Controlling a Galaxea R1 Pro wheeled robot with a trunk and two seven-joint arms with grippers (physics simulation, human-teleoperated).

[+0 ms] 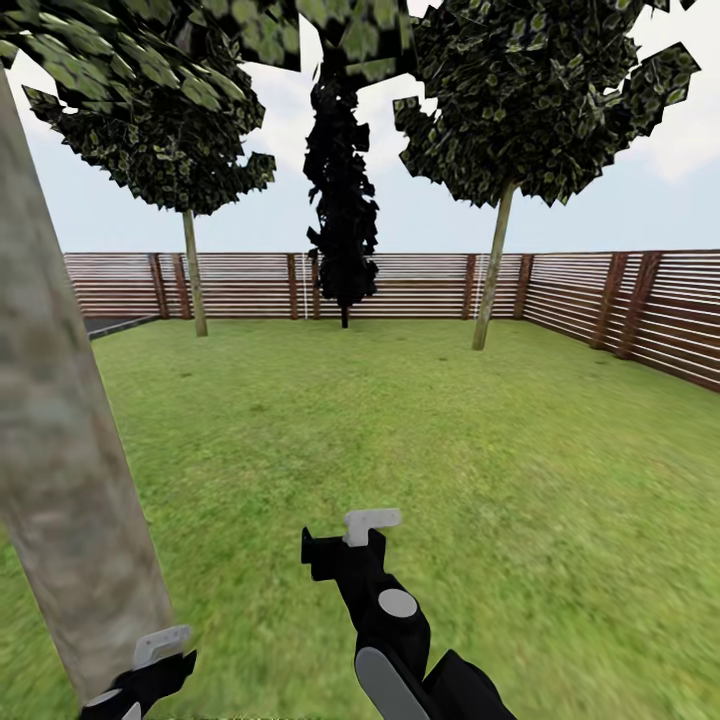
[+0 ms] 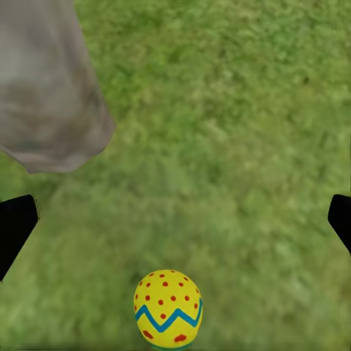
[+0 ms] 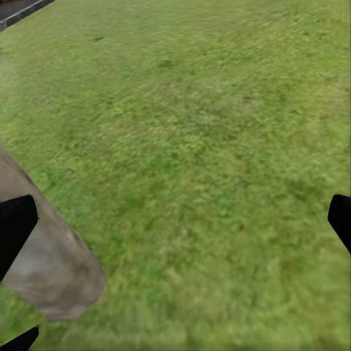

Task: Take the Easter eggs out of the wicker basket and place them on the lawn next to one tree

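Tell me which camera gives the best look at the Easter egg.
The left wrist view: the Easter egg lies on the lawn near the tree trunk, its zigzag and red dots clear. The head and right wrist views give trunk and grass, no egg.

I see a rough, mottled grey-brown bark trunk (image 1: 60, 480), matt grass lawn (image 1: 450, 440), a smooth glossy painted egg (image 2: 167, 307), and a slatted wooden fence (image 1: 620, 300).
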